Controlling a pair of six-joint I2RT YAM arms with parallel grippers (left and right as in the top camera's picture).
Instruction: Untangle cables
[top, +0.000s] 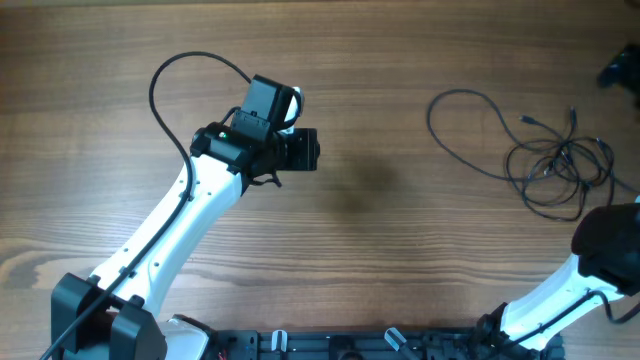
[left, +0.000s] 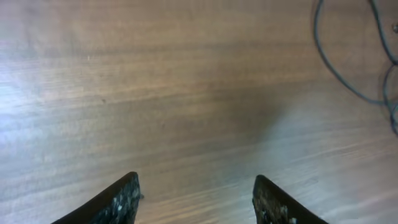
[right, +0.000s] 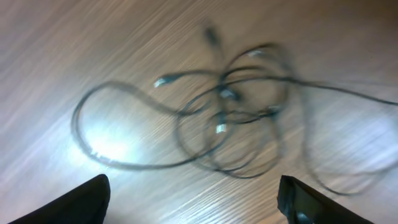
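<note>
Zero untangling done yet, by my read.
All the cables (top: 548, 165) sit knotted on the right of the table (top: 380, 250). My right gripper (right: 194, 196) is near them and my left gripper (left: 196, 186) well apart, both with jaws spread and empty.

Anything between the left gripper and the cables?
No. Overhead shows only bare table between the left gripper and the cables; the left wrist view agrees.

The cables (top: 548, 168) are lying in a loose tangle on the worktop (top: 400, 260), toward its right side. The right tool (right: 194, 183) is hanging over them, seemingly apart from them, though that view is blurred. The left tool (left: 196, 186) is sitting well to the left of the tangle.
</note>
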